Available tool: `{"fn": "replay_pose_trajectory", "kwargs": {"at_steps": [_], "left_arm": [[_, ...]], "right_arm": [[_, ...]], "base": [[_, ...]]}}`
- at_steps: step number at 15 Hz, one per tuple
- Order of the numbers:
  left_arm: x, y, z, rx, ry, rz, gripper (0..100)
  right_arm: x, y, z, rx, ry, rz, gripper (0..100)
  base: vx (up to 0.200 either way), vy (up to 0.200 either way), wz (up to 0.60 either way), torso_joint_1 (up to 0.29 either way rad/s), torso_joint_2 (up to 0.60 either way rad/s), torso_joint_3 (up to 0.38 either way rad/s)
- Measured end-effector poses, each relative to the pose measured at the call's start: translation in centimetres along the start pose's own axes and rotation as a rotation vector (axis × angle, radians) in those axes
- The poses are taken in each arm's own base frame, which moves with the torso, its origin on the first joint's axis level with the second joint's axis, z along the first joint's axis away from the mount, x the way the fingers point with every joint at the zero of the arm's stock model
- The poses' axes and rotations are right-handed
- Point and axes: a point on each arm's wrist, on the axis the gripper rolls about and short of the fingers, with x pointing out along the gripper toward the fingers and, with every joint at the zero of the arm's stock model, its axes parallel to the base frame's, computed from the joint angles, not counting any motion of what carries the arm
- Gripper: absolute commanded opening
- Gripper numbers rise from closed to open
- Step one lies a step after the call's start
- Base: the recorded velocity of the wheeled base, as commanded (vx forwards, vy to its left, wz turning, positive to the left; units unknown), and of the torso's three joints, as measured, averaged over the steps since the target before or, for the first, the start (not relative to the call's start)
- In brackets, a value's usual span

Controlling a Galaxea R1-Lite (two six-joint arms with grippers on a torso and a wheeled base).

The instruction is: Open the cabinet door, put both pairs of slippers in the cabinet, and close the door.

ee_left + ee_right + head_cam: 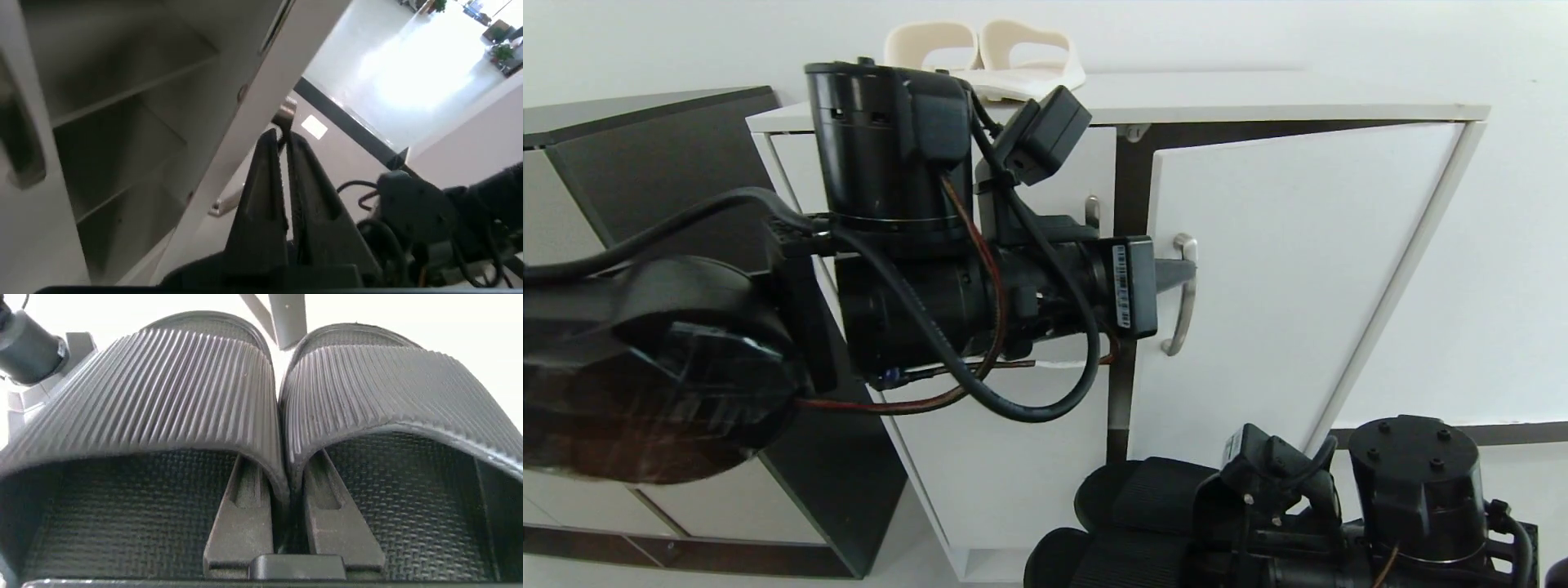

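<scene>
While the left tool (1176, 273) rests at the door handle (1186, 294), the cabinet door (1282, 278) stands only partly open. A dark gap shows along the door edge just beside the tool. The left wrist view looks past the tool to the shelves (122, 98) inside the cabinet (1258, 94).

Left tool state: the fingers are drawn almost together, with a thin slit between them and the tips at the handle. Whether they pinch the handle or merely hook it cannot be told.

Right tool state: the right tool (282, 510) is closed on the black slippers (270, 400). One finger lies inside each slipper, and the two adjoining inner straps are clamped between the fingers. The pair is therefore carried as one unit. It sits low, below the left tool and toward the right-arm side, in front of the lower part of the cabinet and outside it.

The beige slippers (984, 53) lie on the cabinet top, above and beyond the left tool. Nothing holds them.

Progress, as judged:
1. Door opening: begun, not finished. The gap seen from the head view appears too narrow for a pair to pass.
2. Black pair: grasped, not yet placed inside.
3. Beige pair: not yet picked up.
4. Door closing: outstanding.
</scene>
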Motion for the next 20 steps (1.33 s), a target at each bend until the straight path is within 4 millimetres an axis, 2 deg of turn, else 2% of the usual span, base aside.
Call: {"fn": "replay_pose_trajectory", "kwargs": {"at_steps": [5, 9, 13, 16, 17, 20], "left_arm": [[-3.6, -1.0, -0.6, -0.003, 0.006, -0.007, 0], [-5.7, 0.3, 0.2, -0.004, -0.035, 0.051, 0], [-5.2, 0.8, 0.8, -0.006, -0.04, 0.035, 0], [-3.7, 1.6, 1.4, -0.025, -0.045, 0.037, 0], [-3.2, 1.9, 1.4, -0.027, -0.043, 0.04, 100], [-1.5, 2.8, 1.4, -0.031, -0.034, 0.048, 100]], "right_arm": [[0.0, 0.0, 0.1, -0.001, -0.004, -0.004, 0], [-0.1, 0.3, 0.0, -0.002, 0.01, 0.005, 0], [-1.2, 2.2, -0.7, -0.012, 0.051, 0.067, 0], [-2.1, 2.7, -1.0, -0.012, 0.047, 0.076, 0], [-2.3, 2.7, -0.9, -0.014, 0.043, 0.076, 0], [-2.6, 2.8, -0.8, -0.017, 0.033, 0.077, 0]], "base": [[0.0, 0.0, 0.0, 0.0, 0.0, 0.0], [0.0, 0.0, 0.0, 0.0, 0.0, 0.0], [0.0, 0.0, 0.0, 0.0, 0.0, 0.0], [0.0, 0.0, 0.0, 0.0, 0.0, 0.0], [0.0, 0.0, 0.0, 0.0, 0.0, 0.0], [0.0, 0.0, 0.0, 0.0, 0.0, 0.0]]}}
